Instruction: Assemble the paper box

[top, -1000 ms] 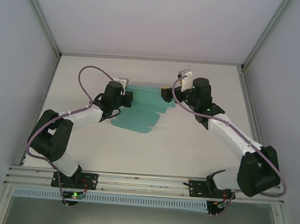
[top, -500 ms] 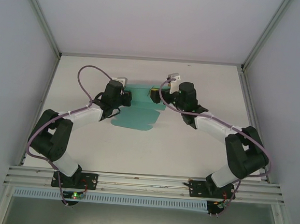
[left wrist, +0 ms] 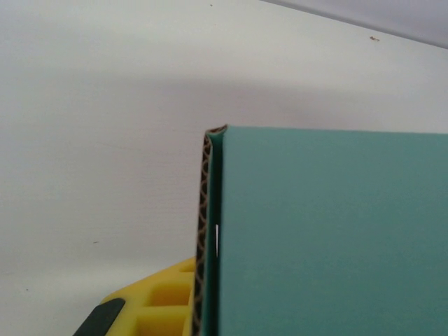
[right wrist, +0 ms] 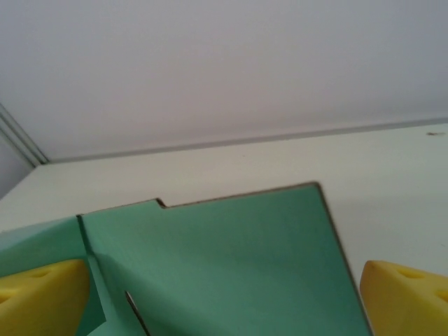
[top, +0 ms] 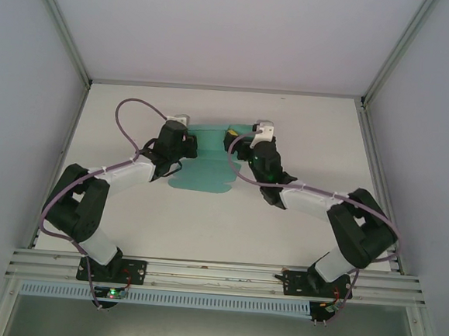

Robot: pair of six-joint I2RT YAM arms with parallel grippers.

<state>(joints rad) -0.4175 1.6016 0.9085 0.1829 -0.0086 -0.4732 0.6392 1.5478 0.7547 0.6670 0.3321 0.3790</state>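
we find the box, a teal corrugated card sheet not yet closed up, on the far half of the table, about midway across the table's width. the near part of the sheet lies flat on the table. toward the table's far edge a panel rises off it.

the left gripper sits over the table's far half, left of centre. its jaws are pressed together on the sheet's left edge. from the left wrist we note a doubled-over fold with the corrugation showing, and one yellow finger just beside it.

the right gripper sits just right of the table's centre line, jaws spread wide. from the right wrist its yellow fingertips stand well apart, with the raised panel between them. whether either touches the card we cannot tell.
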